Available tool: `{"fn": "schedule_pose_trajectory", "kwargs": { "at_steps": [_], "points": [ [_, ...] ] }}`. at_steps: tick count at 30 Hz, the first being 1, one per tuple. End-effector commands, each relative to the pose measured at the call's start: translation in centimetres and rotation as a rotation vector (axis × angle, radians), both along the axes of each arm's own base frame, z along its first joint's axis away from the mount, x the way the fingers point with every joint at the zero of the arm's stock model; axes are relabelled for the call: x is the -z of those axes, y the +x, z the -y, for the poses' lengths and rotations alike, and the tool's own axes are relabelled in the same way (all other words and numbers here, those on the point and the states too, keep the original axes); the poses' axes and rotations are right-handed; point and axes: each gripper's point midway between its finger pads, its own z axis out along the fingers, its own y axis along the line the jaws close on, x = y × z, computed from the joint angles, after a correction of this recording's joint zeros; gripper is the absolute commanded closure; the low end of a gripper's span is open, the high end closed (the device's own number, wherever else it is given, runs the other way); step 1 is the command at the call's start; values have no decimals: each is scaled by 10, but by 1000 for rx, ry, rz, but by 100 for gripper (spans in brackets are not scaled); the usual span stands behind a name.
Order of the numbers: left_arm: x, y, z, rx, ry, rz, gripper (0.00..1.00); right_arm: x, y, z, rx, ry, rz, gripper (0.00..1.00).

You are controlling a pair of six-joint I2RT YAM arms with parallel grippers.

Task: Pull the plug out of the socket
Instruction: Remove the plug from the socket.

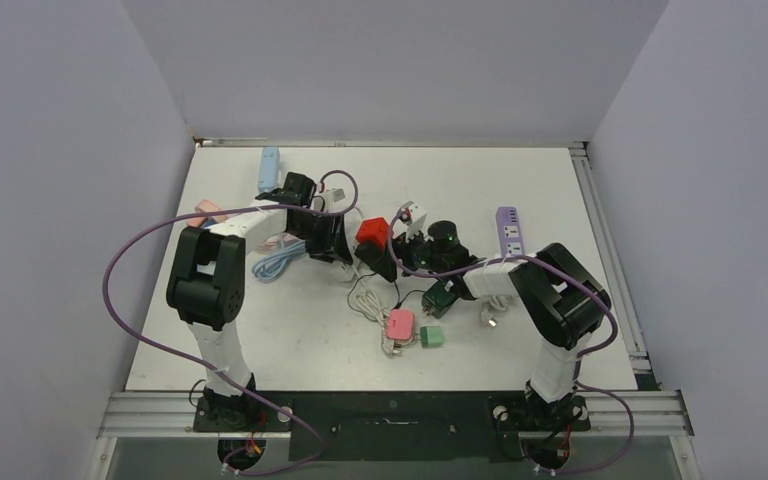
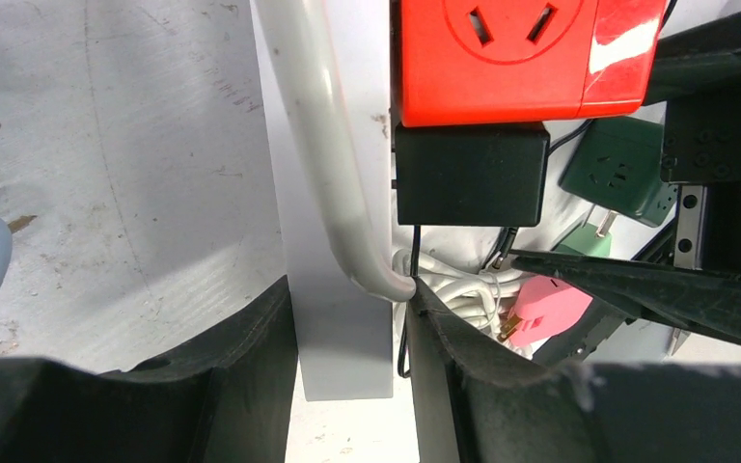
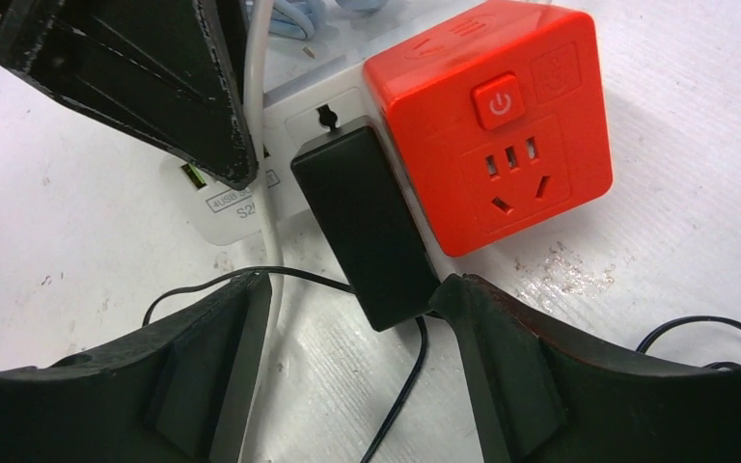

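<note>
A black plug (image 3: 367, 227) sits in a white socket strip (image 3: 241, 207), beside a red cube socket (image 3: 492, 125) mounted on the same strip. My left gripper (image 2: 347, 328) is shut on the end of the white strip (image 2: 343, 318), one finger on each long side. My right gripper (image 3: 355, 285) is open around the plug's cable end. Its right fingertip (image 3: 458, 289) touches the plug's corner, and the left fingertip (image 3: 251, 285) stands apart from the plug. From above, the plug (image 1: 375, 258) and red cube (image 1: 371, 232) lie between the two grippers.
A thin black cable (image 3: 400, 386) trails from the plug and a white cable (image 2: 323, 145) runs along the strip. A pink plug (image 1: 400, 323), green adapters (image 1: 432, 337) and white cords lie in front. A purple strip (image 1: 508, 232) lies right and a blue strip (image 1: 268, 168) at the back left.
</note>
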Motion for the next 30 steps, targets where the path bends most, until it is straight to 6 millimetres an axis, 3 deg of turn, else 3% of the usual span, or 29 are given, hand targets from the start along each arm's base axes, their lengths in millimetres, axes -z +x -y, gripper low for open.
{"fn": "schedule_pose_trajectory", "kwargs": {
  "at_steps": [1, 11, 14, 24, 30],
  "points": [
    [-19, -3, 15, 24, -121, -1, 100, -3, 4, -7, -19, 12, 22, 31],
    [-20, -3, 16, 18, -133, -7, 100, -5, 8, -11, -5, 20, 40, 36],
    [-21, -3, 16, 18, -134, -6, 100, -6, 14, -5, 34, -2, 59, 29],
    [-21, -4, 16, 18, -135, -9, 100, -6, 22, 2, 91, -28, 68, 19],
    [-21, -5, 16, 16, -136, -12, 100, -13, 11, -9, 17, 10, 72, 28]
  ]
}}
